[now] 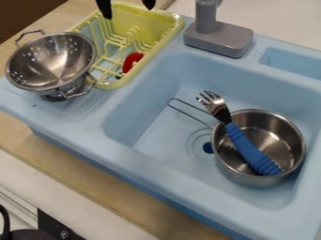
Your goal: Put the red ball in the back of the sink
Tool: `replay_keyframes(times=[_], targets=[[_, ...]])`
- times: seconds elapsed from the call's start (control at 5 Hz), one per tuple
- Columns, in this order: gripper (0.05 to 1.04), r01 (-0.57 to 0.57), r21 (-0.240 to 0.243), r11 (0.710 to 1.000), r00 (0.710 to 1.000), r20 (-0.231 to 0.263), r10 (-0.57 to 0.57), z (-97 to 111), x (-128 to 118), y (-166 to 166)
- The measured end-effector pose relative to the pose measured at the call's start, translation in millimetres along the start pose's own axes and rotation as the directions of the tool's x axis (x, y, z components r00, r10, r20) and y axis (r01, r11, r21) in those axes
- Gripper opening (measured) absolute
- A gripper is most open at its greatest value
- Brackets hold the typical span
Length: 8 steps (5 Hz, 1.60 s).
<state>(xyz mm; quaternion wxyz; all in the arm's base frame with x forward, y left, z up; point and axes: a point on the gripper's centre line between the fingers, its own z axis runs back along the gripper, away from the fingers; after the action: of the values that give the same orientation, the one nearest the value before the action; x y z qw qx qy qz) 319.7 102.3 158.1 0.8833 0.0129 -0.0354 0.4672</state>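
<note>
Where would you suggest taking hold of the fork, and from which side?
I'd take the fork by the top of its blue handle, from above, closing across its width: the handle is long and narrow, and the fork slopes up over the rim of the pot, likely leaving both sides free.

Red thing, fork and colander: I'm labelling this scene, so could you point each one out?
Red thing [132, 61]: camera view, on its visible middle.
Fork [251, 153]: camera view, on its blue handle.
Colander [41, 61]: camera view, on its inner wall.
</note>
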Motion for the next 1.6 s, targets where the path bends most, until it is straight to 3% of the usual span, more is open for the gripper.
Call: replay_keyframes(times=[0.4,0.6,1.0,1.2,1.4,1.6], targets=[[0.995,0.003,0.012,1.000,0.999,-0.035,-0.003,-17,5,3],[0.995,-0.028,-0.010,1.000,0.999,-0.018,0.028,-23,12,8],[0.995,-0.105,-0.040,0.994,0.992,-0.079,0.102,-44,-12,24],[0.995,-0.117,-0.085,0.989,0.991,-0.069,0.112,-52,-18,24],[0.995,-0.134,-0.088,0.987,0.991,-0.027,0.132,-57,-16,26],[0.995,-0.129,-0.107,0.986,0.992,-0.023,0.128,-59,-17,23]])
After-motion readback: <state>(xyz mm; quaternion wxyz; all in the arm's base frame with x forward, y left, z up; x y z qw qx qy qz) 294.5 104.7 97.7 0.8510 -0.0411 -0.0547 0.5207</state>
